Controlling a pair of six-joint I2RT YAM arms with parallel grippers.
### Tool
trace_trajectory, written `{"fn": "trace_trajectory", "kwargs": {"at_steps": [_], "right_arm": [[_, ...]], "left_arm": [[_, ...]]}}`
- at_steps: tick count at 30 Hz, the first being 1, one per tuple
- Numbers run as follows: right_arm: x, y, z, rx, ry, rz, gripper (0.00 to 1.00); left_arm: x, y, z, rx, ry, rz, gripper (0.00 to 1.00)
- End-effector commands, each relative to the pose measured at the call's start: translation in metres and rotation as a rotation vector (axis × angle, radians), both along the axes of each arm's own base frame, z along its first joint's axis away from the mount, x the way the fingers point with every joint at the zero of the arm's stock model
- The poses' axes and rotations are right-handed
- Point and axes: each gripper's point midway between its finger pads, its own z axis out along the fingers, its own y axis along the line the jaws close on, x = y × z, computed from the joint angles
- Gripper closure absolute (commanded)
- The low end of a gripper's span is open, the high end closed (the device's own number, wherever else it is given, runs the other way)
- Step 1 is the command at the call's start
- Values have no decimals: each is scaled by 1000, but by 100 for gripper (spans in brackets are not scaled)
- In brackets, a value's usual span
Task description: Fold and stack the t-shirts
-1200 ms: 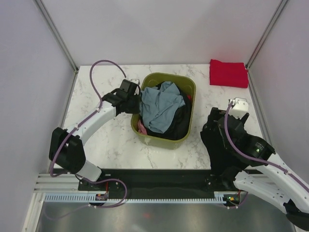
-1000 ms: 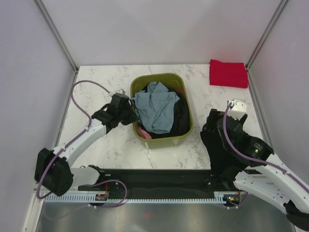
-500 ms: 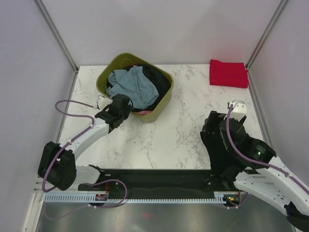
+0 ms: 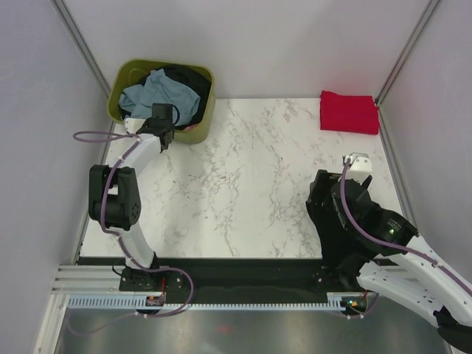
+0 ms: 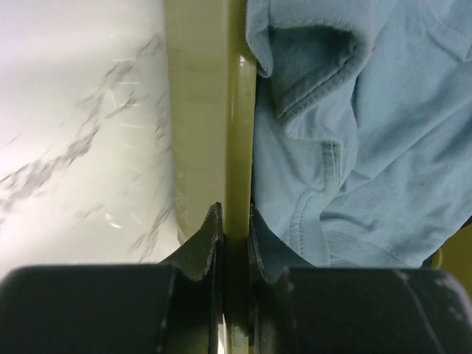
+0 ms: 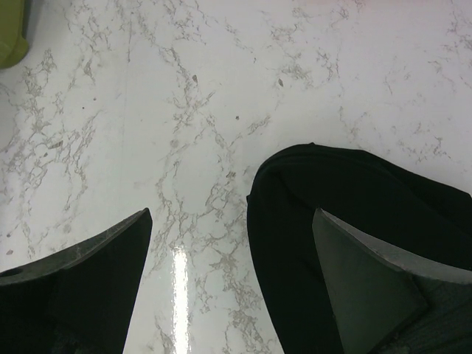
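A pale blue-grey t-shirt [image 4: 153, 93] lies on top in the olive-green tub [image 4: 122, 77] at the far left corner, with a dark t-shirt [image 4: 189, 80] behind it. My left gripper [image 4: 162, 119] is shut on the tub's rim [image 5: 237, 110]; in the left wrist view the left gripper [image 5: 234, 221] has one finger outside the wall and one against the blue-grey t-shirt [image 5: 369, 133]. A folded red t-shirt [image 4: 349, 112] lies at the far right. My right gripper [image 6: 232, 214] hangs open over the marble, its right finger above a black t-shirt [image 6: 354, 199] lying on the table.
White marble table [image 4: 251, 169] with grey walls on three sides; the tub stands tight in the far left corner. A corner of the tub [image 6: 10, 37] shows at the top left of the right wrist view. The right arm [image 4: 383, 236] is folded at the near right.
My left arm has carried the tub from the table's middle to the far left corner, still gripping its rim. The right arm has stayed put.
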Motion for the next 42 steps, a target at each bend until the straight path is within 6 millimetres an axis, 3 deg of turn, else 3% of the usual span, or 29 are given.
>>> {"fn": "trace_trajectory", "kwargs": {"at_steps": [1,2,3,6,9,10,17,21,24,26,27,28,29,35,37,39,40,42], "right_arm": [[1,3,-3,3,9,3,2],[1,3,-4,0,9,3,2],[2,3,-5,-4,11,1,2],[4,3,-8,-19,20,-6,2],[5,4,-11,-28,29,-7,2],[6,4,-12,-29,28,-11,2],[7,7,-15,-37,37,-4,2],[6,4,-12,-29,22,-6,2],[7,5,-12,-30,20,-5,2],[9,8,-16,-36,30,-1,2],[10,10,-20,-48,44,3,2],[12,13,-21,-48,50,6,2],[13,16,-26,-58,69,11,2],[26,21,-54,-129,157,-59,2],[35,20,-73,-192,224,-97,2],[44,10,-100,-252,324,-136,2],[47,6,-112,-257,374,-147,3],[46,3,-139,-315,466,-154,9]], "left_arm": [[58,-1,61,-87,-234,33,98],[66,-3,53,-80,-218,20,97],[78,-9,67,-93,-247,-11,97],[101,-27,78,-106,-267,-104,96],[111,-46,85,-116,-274,-212,62],[114,-52,90,-120,-282,-236,47],[111,-96,107,-138,-342,-332,53],[102,-122,121,-104,-352,-513,56],[81,-141,131,-41,-330,-711,46],[58,-138,136,0,-318,-743,34],[52,-134,141,33,-321,-746,27],[45,-127,144,102,-317,-761,5],[32,-115,158,150,-328,-737,1],[3,-77,211,435,-337,-771,0],[-11,-74,234,513,-330,-814,0],[-29,-72,239,550,-307,-859,1],[-49,-68,254,596,-326,-868,2],[-70,-62,234,615,-276,-890,2]]}}
